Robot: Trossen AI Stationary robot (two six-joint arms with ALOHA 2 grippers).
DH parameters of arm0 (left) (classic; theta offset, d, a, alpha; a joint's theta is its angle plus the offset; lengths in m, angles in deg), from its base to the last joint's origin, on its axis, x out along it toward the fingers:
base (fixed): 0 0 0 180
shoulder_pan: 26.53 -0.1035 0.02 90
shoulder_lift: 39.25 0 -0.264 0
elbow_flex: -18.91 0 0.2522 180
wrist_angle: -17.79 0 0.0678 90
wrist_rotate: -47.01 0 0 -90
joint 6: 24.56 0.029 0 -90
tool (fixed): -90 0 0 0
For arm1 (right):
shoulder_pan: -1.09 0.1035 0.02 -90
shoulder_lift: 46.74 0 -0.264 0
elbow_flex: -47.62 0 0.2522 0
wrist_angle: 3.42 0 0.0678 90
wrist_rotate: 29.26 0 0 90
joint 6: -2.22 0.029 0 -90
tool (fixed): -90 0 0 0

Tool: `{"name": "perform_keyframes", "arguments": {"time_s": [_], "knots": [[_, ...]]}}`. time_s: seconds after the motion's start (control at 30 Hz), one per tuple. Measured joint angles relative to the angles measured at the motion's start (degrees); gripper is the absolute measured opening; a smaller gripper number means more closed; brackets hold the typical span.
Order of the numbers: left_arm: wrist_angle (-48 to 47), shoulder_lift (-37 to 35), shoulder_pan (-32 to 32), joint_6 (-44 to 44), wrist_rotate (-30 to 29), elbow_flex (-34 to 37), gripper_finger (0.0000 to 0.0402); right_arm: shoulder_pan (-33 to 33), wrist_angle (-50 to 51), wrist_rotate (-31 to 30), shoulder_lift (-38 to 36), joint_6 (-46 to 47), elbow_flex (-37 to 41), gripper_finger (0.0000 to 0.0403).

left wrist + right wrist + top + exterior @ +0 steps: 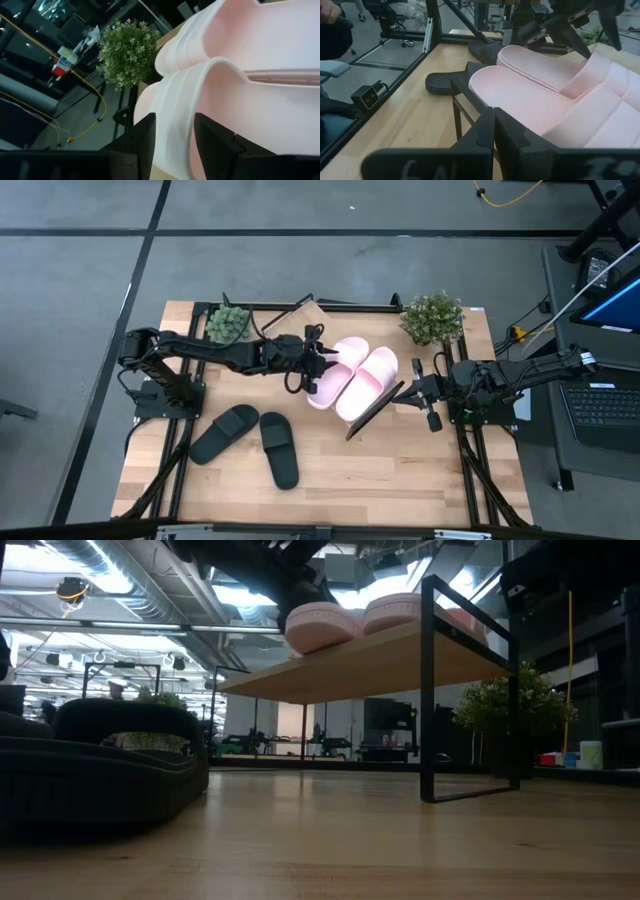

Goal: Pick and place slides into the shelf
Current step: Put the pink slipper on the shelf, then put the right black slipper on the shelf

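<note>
Slides first, from your left: the black pair (245,442) lies on the surface (400,470), and the pink pair (352,378) sits side by side on the shelf (372,410). Your left gripper (328,360) is parted around the strap of the nearer pink slide, fingers (145,137) straddling it. Your right gripper (412,392) waits closed, empty, just beside the shelf's right end.

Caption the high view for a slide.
Left gripper open at pink slides on the shelf; black slides wait.
</note>
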Motion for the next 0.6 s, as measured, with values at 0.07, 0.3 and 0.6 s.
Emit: {"name": "perform_keyframes", "arguments": {"time_s": [0.07,0.3,0.6], "knots": [[-0.3,-0.3,0.5,0.0,0.0,0.0,0.0124,0.0,0.0,0.0,0.0,0.0,0.0,0.0012],[-2.6,-1.4,2.5,-0.1,0.1,-0.1,0.0124,0.0,0.0,0.0,0.0,0.1,0.0,0.0012],[-3.5,-5.6,6.0,1.2,0.2,-0.1,0.0124,0.0,-0.6,0.0,0.0,0.1,0.0,0.0012]]}}
